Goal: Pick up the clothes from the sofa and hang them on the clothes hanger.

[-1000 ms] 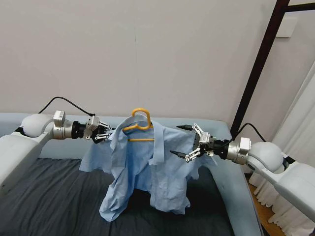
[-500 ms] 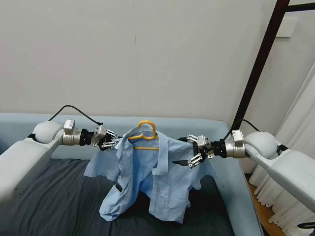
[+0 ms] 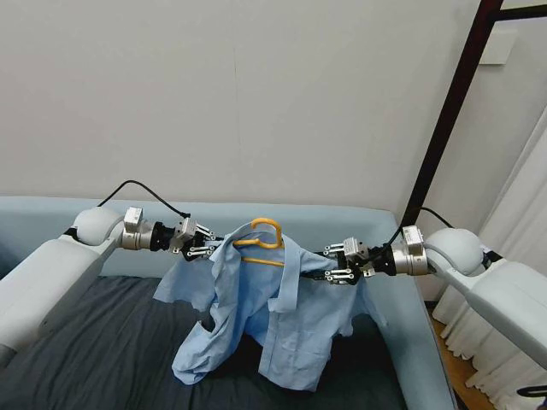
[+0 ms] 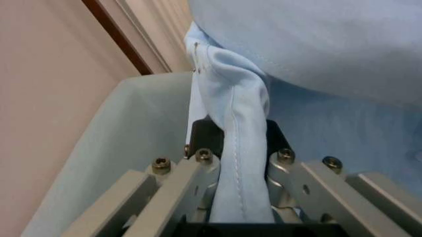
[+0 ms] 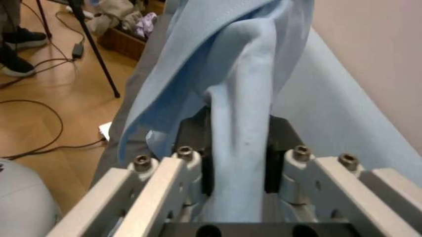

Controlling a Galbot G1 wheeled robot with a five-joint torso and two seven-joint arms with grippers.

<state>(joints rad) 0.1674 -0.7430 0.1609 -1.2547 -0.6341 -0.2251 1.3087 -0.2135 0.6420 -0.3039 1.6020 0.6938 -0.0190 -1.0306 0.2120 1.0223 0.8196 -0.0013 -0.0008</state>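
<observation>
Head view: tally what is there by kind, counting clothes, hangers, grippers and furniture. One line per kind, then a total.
Light blue shirt: 1
Yellow hanger, inside the shirt's collar: 1
Grippers: 2, the left gripper and the right gripper, the left clamped on a shoulder of the shirt, the right still closing on the other
Sofa: 1
Total: 5
</observation>
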